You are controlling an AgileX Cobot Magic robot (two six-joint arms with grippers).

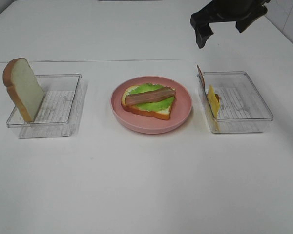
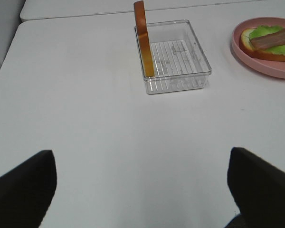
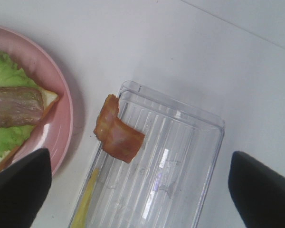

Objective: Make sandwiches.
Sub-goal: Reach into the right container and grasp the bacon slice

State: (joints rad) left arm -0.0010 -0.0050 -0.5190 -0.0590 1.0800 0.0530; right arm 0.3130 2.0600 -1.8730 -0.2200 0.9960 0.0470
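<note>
The half-built sandwich (image 1: 149,100) (bread, lettuce, bacon) lies on the pink plate (image 1: 183,116) mid-worktop (image 1: 146,185). Both claws are spread wide, the right claw (image 1: 222,28) above the right tray (image 1: 244,105) and the left claw (image 2: 142,190) over bare worktop.

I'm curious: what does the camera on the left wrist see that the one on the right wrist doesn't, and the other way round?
Only the left wrist view: a bread slice standing on edge in a clear tray.
Only the right wrist view: a second clear tray, with a loose bacon strip hanging at its rim and a yellow cheese slice against its wall.
Both: part of the pink plate and the open sandwich on it, bread topped with lettuce and bacon.
</note>
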